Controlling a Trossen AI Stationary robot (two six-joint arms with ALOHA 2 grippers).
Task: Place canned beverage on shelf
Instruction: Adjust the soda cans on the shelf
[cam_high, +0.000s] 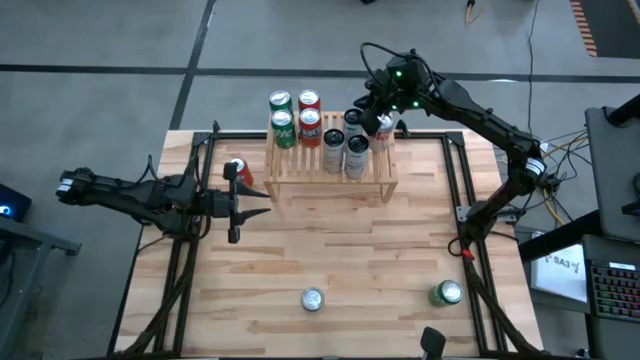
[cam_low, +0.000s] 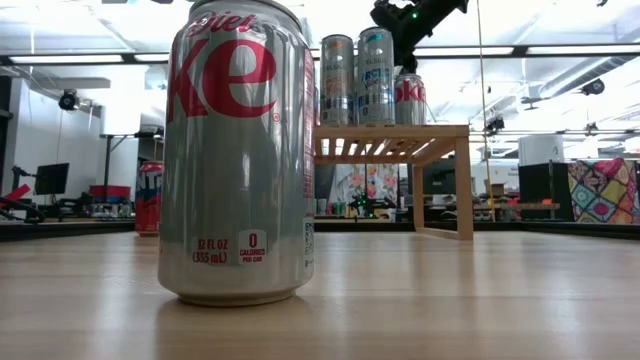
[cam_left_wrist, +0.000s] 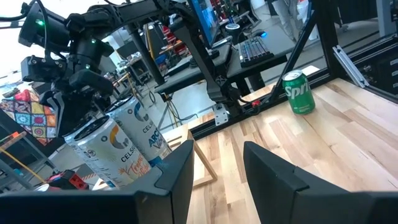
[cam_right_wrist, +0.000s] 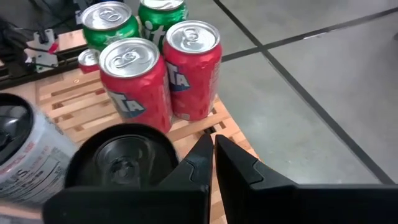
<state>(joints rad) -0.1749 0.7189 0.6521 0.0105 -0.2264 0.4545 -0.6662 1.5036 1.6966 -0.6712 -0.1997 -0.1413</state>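
Light-wood shelf (cam_high: 332, 170) carries eight upright cans. Your right hand (cam_high: 383, 122) sits fingers together, empty, above its right rear corner. Your left hand (cam_high: 248, 205), narrowly parted, holds nothing left of the shelf, beside a red can (cam_high: 237, 172).

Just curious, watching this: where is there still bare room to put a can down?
The low light-wood slatted shelf is crowded along its back; its front slats look bare. The wooden tabletop is open between the shelf and the silver can and green can in front.
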